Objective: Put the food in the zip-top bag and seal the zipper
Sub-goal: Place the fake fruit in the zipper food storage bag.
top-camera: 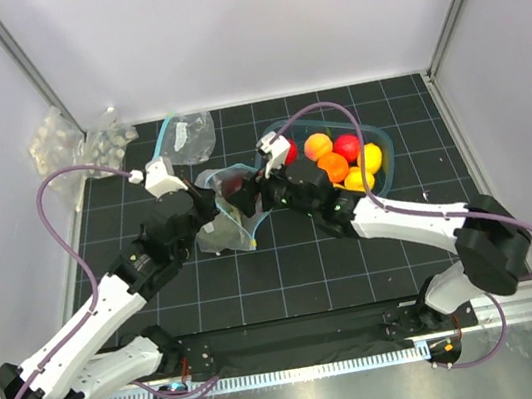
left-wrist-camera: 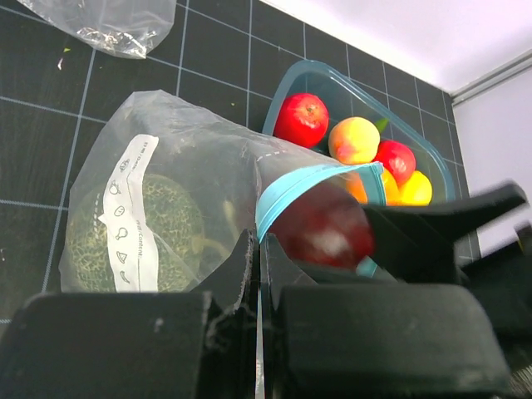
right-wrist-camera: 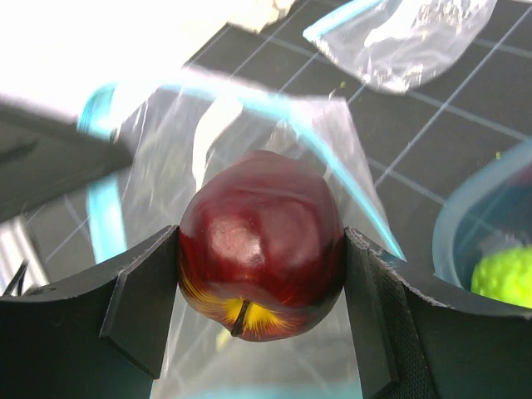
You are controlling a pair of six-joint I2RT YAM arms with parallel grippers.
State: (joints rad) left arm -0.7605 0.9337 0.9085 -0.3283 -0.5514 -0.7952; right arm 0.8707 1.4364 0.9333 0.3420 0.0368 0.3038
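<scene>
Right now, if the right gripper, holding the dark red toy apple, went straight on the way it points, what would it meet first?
Probably the open teal-edged mouth of the clear soft plastic zip-top bag, held by the left gripper; the dull-green melon lies deeper inside. Depth is unclear.

Between the right jaws, the dark red toy apple (right-wrist-camera: 262,241) shines smooth and glossy. Behind it, the clear soft-plastic bag (right-wrist-camera: 158,158) with a teal plastic strip (right-wrist-camera: 105,220) looks crinkly. The jaws' black fingers (right-wrist-camera: 145,307) are matt.

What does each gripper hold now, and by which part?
The right gripper clamps the dark red apple by its sides; the left gripper pinches the zip-top bag at its teal mouth edge.
</scene>
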